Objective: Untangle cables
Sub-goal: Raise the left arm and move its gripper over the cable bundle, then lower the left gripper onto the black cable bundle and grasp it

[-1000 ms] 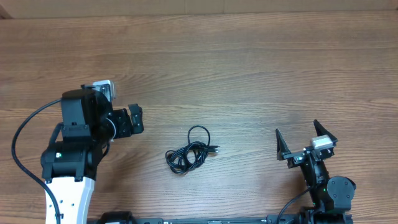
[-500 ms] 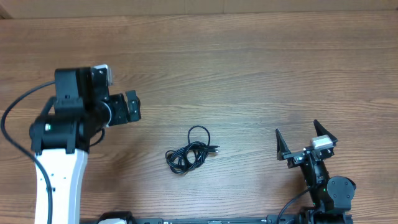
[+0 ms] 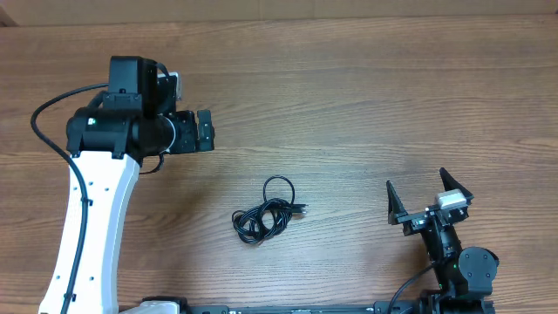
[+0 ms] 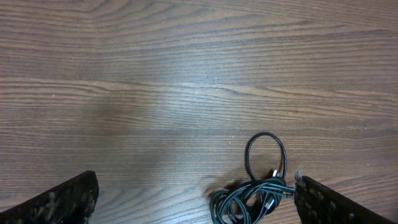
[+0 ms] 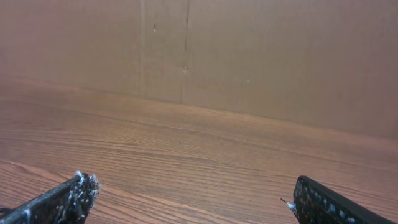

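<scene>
Zero progress: cables (image 3: pixel 267 214) one tangled clump on counter (image 3: pixel 366 96) — left end effector (image 3: pixel 207 133), right end effector (image 3: pixel 418 190) spread, empty.

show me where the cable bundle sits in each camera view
Overhead: the cables lie low and centre in the picture.
Left wrist: the cables sit at bottom right, near the lower edge.
Right wrist: not in it.
Shared landmark: the wood-grain table, which shows in all three views.
</scene>
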You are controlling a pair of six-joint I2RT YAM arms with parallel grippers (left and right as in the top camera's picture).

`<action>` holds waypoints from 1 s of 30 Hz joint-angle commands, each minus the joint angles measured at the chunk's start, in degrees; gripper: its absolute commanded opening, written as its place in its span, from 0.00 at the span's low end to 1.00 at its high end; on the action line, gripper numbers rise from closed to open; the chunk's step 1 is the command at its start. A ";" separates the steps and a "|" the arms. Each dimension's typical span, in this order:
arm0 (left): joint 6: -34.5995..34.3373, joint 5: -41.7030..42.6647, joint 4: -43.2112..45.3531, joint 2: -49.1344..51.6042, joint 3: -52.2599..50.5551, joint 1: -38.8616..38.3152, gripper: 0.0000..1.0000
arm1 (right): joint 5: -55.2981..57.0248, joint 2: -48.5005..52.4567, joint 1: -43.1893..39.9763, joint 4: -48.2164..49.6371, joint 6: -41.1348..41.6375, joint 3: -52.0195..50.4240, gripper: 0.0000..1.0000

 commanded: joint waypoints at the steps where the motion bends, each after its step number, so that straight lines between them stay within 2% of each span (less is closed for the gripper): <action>1: 0.48 0.61 0.42 0.31 1.62 -0.20 1.00 | 0.39 -0.50 -0.37 0.26 -0.02 -0.59 1.00; 18: 1.11 0.46 3.19 0.35 1.62 -0.09 1.00 | 0.39 -0.50 -0.37 0.26 -0.02 -0.59 1.00; 24: 10.43 8.98 2.43 1.03 1.60 -0.17 1.00 | 0.39 -0.50 -0.37 0.26 -0.02 -0.59 1.00; 26: 10.75 9.27 1.42 1.66 1.57 -0.48 1.00 | 0.39 -0.50 -0.37 0.24 -0.04 -0.59 1.00; 30: 17.31 9.27 -4.37 4.90 1.55 -3.23 1.00 | 0.39 -0.50 -0.37 0.26 -0.04 -0.59 1.00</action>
